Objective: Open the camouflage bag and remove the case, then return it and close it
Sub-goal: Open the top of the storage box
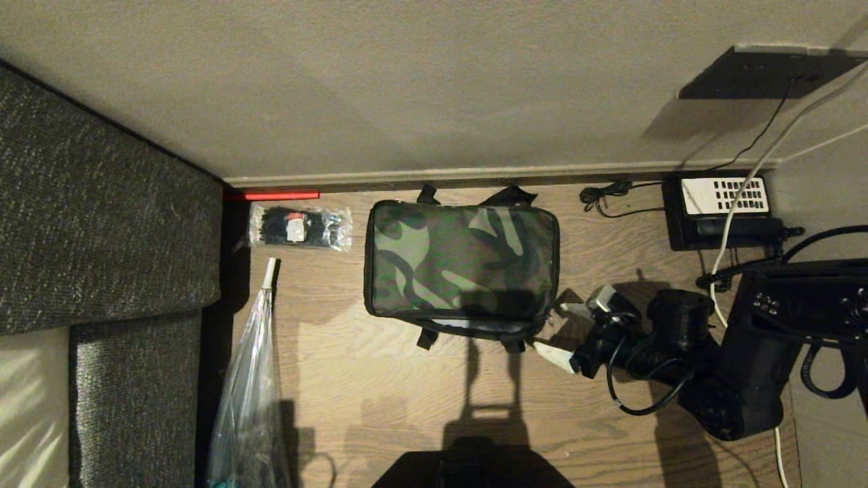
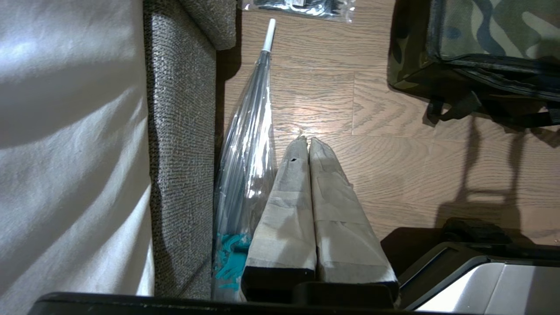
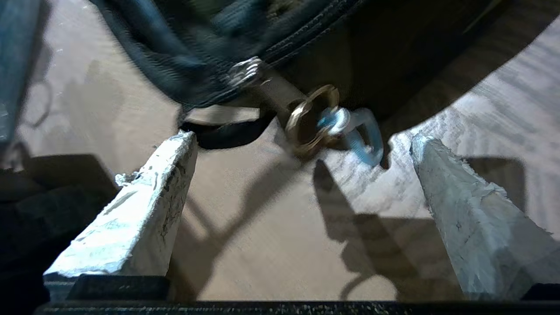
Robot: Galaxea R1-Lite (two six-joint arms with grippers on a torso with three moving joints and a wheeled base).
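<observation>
Bag (image 1: 461,261) on floor by wall, still zipped; case not visible. My right fingers (image 1: 563,332) wide, empty, at bag's corner near zipper ring (image 3: 311,114). All steps remain.

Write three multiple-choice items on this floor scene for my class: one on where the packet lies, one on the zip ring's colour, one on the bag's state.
1. Where does the packet lie?
A. Between sofa and bag
B. On top of the bag
C. Beside the phone

2. What colour is the ring on the zip pull?
A. Red
B. Brass
C. White

3. What state is the bag in?
A. Lid open
B. Shut
C. Turned upside down, emptied

Answers:
1 A: the packet sits on the floor between the sofa and the bag's left side.
2 B: the right wrist view shows a brass-coloured ring ahead of the open right end effector.
3 B: its camouflage top lies flat, with no lining showing.
</observation>
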